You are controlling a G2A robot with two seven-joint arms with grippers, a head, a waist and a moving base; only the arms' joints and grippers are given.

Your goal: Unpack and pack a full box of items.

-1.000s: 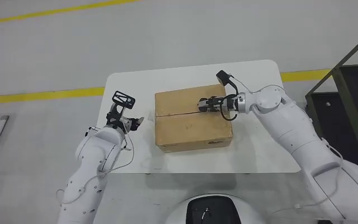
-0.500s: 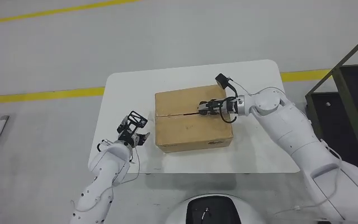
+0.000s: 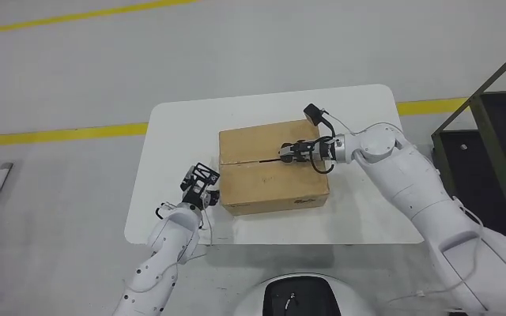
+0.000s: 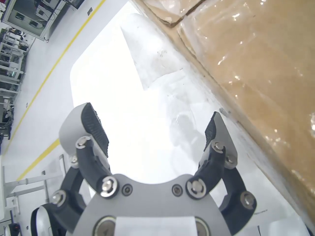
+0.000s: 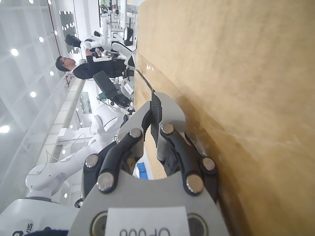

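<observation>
Here, right claw (image 3: pixel 283 152) atop box (image 3: pixel 265 188).

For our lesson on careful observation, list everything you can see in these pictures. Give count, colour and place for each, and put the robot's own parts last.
Cardboard box: one, brown, flaps closed, middle of the table.
Table: one, white, under the box.
Floor lines: two, yellow, on the grey floor beyond the table.
Metal rack: one, dark, on the floor beside the table, on the robot's right.
Left tool: one, grey with black pads, open, over the table close beside the box's side wall.
Right tool: one, grey with black pads, shut, on the box top at the seam between the flaps.
</observation>
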